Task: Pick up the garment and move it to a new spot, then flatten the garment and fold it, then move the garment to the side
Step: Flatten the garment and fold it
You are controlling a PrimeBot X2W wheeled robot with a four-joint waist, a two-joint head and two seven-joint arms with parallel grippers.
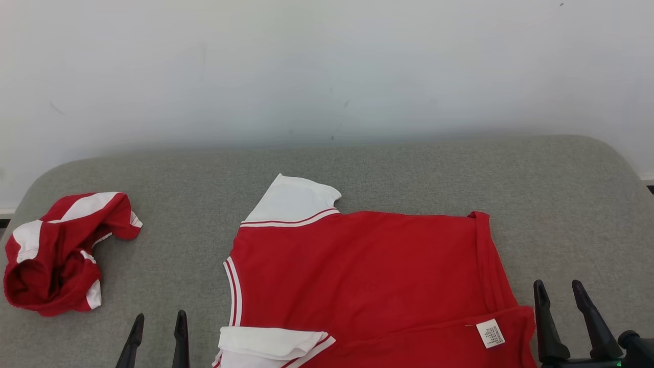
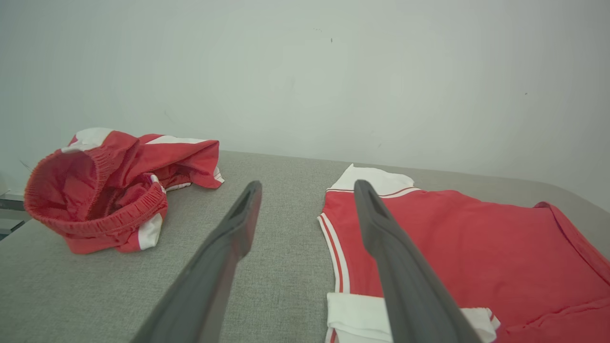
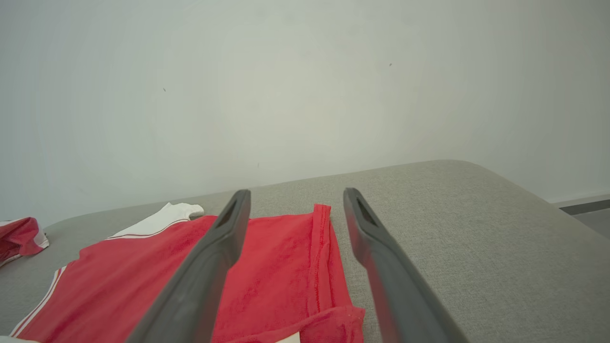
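The red T-shirt (image 1: pixel 368 271) with white sleeves lies spread on the grey counter (image 1: pixel 409 168) between the claws, its long axis crosswise. Its sleeves are just right of the left claw (image 1: pixel 159 316) and its hem just left of the right claw (image 1: pixel 557 283). Both claws are released and empty. The right arm seems nearer its end than the left arm does. Crumpled red shorts (image 1: pixel 56 255) lie further left.

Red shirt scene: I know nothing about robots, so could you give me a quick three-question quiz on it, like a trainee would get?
1. True or false: the red shirt lies on the grey surface.
2. The crumpled shorts lie to the shirt's: A) robot's left, B) robot's right?
3. Fill in: the left hand and right hand are both ____.
Key: 1 true; 2 A; 3 open.
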